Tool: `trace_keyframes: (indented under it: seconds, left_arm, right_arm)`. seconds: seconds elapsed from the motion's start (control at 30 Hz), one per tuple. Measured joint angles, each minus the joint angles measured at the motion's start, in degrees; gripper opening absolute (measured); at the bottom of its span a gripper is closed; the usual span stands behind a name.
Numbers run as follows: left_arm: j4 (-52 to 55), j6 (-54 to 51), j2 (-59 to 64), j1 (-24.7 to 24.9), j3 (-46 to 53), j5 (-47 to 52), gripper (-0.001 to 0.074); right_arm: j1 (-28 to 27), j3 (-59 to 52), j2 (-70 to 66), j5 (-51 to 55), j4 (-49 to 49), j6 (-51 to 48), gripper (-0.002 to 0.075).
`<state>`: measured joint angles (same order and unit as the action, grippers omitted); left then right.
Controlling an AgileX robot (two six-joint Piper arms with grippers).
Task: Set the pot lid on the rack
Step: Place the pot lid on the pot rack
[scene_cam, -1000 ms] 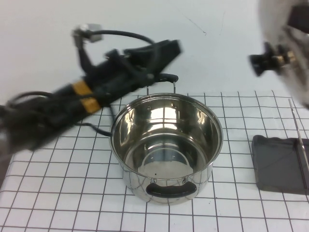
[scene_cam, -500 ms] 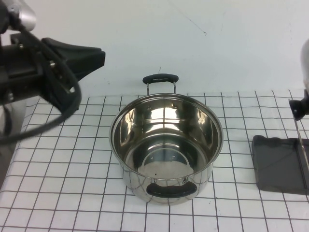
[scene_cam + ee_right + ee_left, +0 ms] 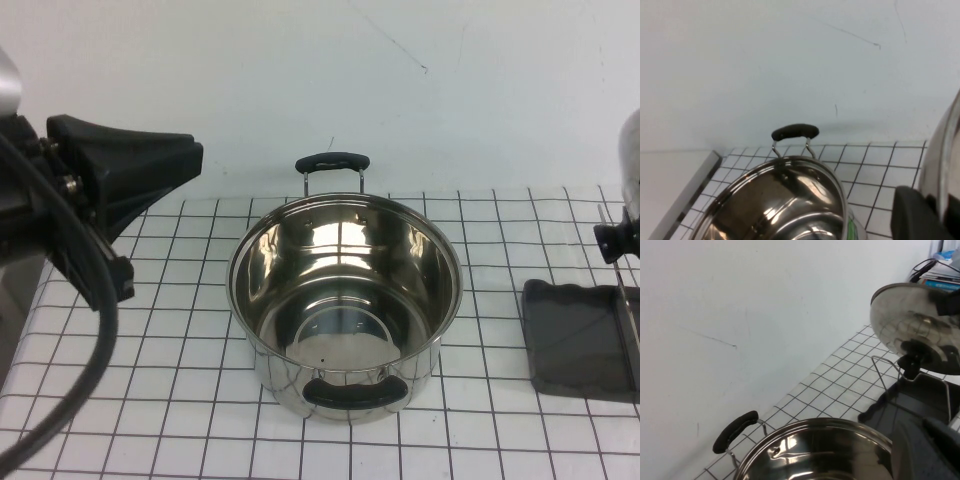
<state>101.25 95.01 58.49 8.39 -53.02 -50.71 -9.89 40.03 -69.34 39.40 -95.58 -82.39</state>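
Observation:
The pot lid (image 3: 905,315), polished steel with a black knob (image 3: 911,361), is held upright on edge above the rack (image 3: 912,402). In the high view only its edge (image 3: 630,165) and knob (image 3: 614,241) show at the right border, over the dark grey rack (image 3: 575,340) and its wire rod (image 3: 626,300). My right gripper (image 3: 940,212) is shut on the lid's rim (image 3: 942,160). My left gripper (image 3: 140,165) hangs at the far left, away from the pot, shut and empty; its dark fingers (image 3: 907,450) show in the left wrist view.
The deep steel pot (image 3: 345,300) with two black loop handles stands open in the middle of the checked mat (image 3: 150,400), left of the rack. A black cable (image 3: 70,400) loops down at the left edge. The white wall is behind.
My left arm has drawn back from over the pot to the far left. The lid has moved right and lower, with its knob now just above the rack.

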Motion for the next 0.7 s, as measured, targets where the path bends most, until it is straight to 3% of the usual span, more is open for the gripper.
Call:
trace_keyframes:
  seconds: [0.43, 0.7]
  left_arm:
    - [0.0, 0.0, -0.12, 0.0, 0.28, -3.4, -0.0001]
    - [0.0, -2.02, -0.12, 0.0, 0.32, -6.39, -0.0001]
  right_arm:
    - [0.0, 0.0, -3.97, 0.0, -0.56, -1.9, 0.0034]
    - [0.0, 0.0, -3.97, 0.0, -0.58, -3.53, 0.016]
